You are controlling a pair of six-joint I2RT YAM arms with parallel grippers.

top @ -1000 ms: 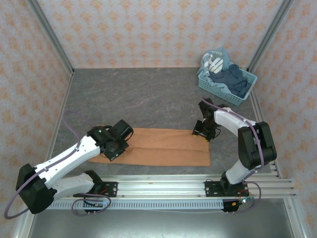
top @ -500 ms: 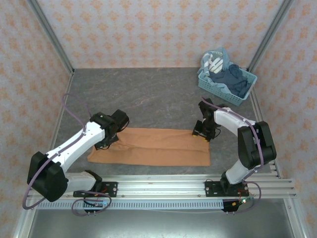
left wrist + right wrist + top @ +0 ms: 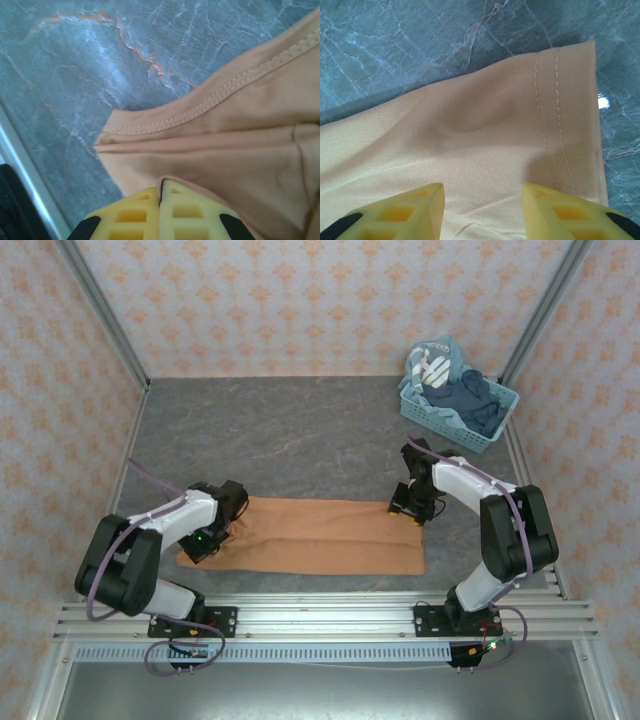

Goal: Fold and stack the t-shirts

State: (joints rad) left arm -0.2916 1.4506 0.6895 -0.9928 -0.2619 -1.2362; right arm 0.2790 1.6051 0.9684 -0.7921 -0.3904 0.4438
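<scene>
Shirt (image 3: 310,537): orange-brown, lying flat as a long folded band on the table (image 3: 300,430), near its front edge, between the two arms
Left gripper (image 3: 161,210): at the band's left end; fingers pressed together with a lip of cloth running up into the seam between them, so judged to be pinching the shirt
Right gripper (image 3: 482,210): over the band's far right corner; fingers spread apart, cloth beneath them, nothing held
Hem (image 3: 547,115): double-stitched, running along the band's right edge under the right gripper
Basket (image 3: 458,410): far right corner of the table, well apart from the shirt, other clothes in it
Handling: judged light, limp cotton with no stiffness; it will sag and drape from any held point, and the layers can slide over one another
Grip points: corners and stitched edges, where the cloth is thicker and slips less; both ends together, since a one-sided lift would likely drag and skew the band
Risk: a pinch taking the top layer alone at the left end, where the wrist view shows several folds
Task standing: judged partly folded; stacking not yet done
</scene>
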